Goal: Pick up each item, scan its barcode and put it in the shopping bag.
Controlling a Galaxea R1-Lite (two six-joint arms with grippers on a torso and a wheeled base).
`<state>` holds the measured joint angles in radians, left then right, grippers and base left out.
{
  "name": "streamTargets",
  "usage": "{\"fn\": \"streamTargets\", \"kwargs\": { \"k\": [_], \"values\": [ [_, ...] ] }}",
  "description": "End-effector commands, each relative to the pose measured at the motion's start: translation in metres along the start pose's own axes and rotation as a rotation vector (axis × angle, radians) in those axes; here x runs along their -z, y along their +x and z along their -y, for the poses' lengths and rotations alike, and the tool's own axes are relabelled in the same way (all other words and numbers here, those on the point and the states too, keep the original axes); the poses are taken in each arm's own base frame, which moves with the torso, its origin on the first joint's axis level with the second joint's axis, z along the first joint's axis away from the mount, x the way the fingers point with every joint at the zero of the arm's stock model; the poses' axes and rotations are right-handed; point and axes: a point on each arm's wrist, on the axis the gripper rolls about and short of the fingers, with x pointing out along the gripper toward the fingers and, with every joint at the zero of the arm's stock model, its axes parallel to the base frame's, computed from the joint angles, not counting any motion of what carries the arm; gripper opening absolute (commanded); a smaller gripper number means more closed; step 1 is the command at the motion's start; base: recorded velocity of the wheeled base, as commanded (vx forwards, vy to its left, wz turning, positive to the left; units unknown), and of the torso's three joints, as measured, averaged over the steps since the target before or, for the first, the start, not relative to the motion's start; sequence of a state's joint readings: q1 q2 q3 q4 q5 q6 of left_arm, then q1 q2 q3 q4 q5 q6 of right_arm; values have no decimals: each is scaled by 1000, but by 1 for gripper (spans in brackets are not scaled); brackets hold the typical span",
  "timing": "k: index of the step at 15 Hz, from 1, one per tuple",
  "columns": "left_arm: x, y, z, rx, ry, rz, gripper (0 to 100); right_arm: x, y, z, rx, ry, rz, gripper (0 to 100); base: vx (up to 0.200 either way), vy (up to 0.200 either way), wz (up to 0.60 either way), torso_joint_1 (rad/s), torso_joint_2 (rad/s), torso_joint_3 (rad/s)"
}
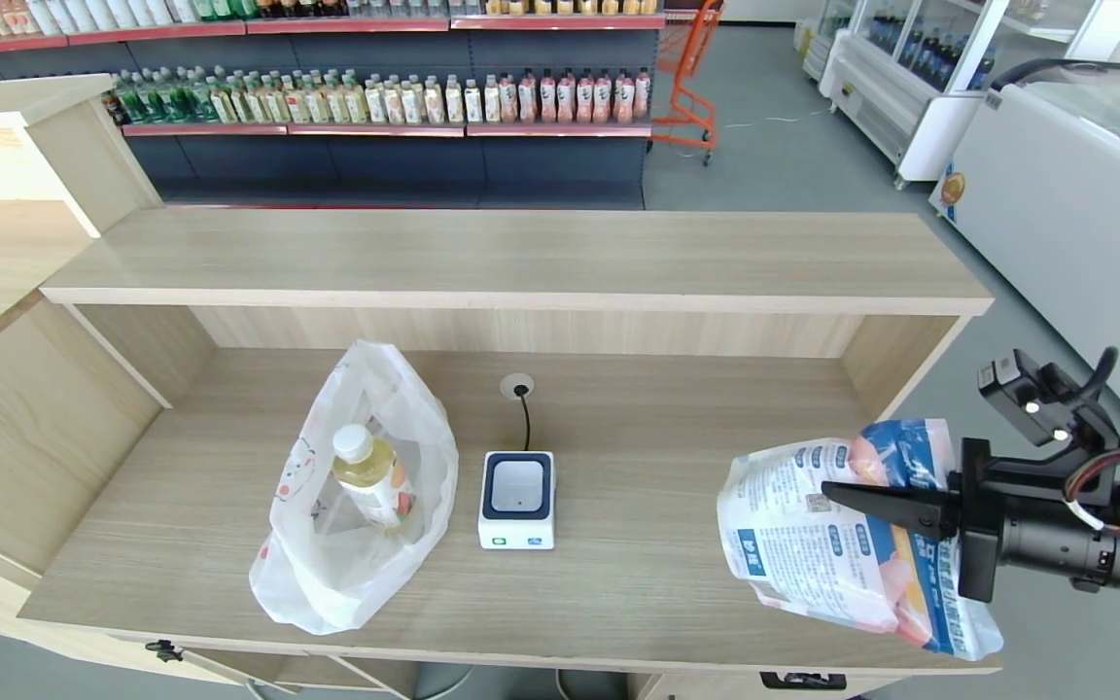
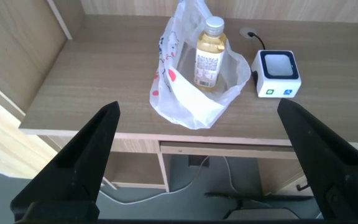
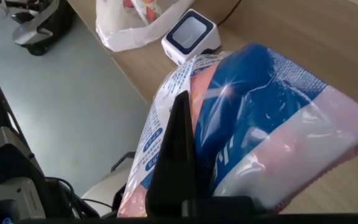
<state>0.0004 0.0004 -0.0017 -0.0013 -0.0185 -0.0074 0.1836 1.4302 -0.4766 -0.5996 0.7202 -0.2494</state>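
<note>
- Since a drink bottle [image 1: 372, 476] already stands inside the white shopping bag [image 1: 327, 574], left of the middle of the worktop [image 1: 638, 593], I'd call one item done.
- Second item's in hand. The right gripper [image 1: 847, 498] is clamped on a blue-and-pink pouch [image 1: 813, 544], held in the air over the worktop's right front corner.
- Still to do, I reckon: show the pouch's barcode to the scanner [image 1: 517, 498] at the worktop's middle, just beside the bag, then drop it in.
- The left gripper [image 2: 197, 106] hangs out past the front edge, fingers spread wide, holding nothing.
- Other stuff: the scanner's black cable [image 1: 525, 420] runs back to a grommet [image 1: 517, 385] near the rear wall.
- What might get in the way: the bag's mouth looks floppy and the bottle takes up room, so bagging the pouch could get fiddly.
</note>
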Motion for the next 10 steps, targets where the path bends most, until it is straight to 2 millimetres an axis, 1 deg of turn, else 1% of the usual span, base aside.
{"fn": "streamTargets", "kwargs": {
  "k": [1, 5, 7, 10],
  "values": [
    [0, 0, 0, 0, 1, 1, 100, 1, 1, 0, -1, 3, -5, 0, 0, 200, 0, 12, 12, -2],
    [0, 0, 0, 2, 1, 1, 100, 8, 5, 5, 5, 22, -29, 0, 0, 200, 0, 1, 4, -1],
    [0, 0, 0, 2, 3, 1, 100, 15, 12, 19, 34, 18, -55, 0, 0, 200, 0, 2, 2, 0],
    [0, 0, 0, 2, 3, 1, 100, 20, 33, 45, 59, -74, -59, 0, 0, 200, 0, -2, -1, 2]
  ]
}}
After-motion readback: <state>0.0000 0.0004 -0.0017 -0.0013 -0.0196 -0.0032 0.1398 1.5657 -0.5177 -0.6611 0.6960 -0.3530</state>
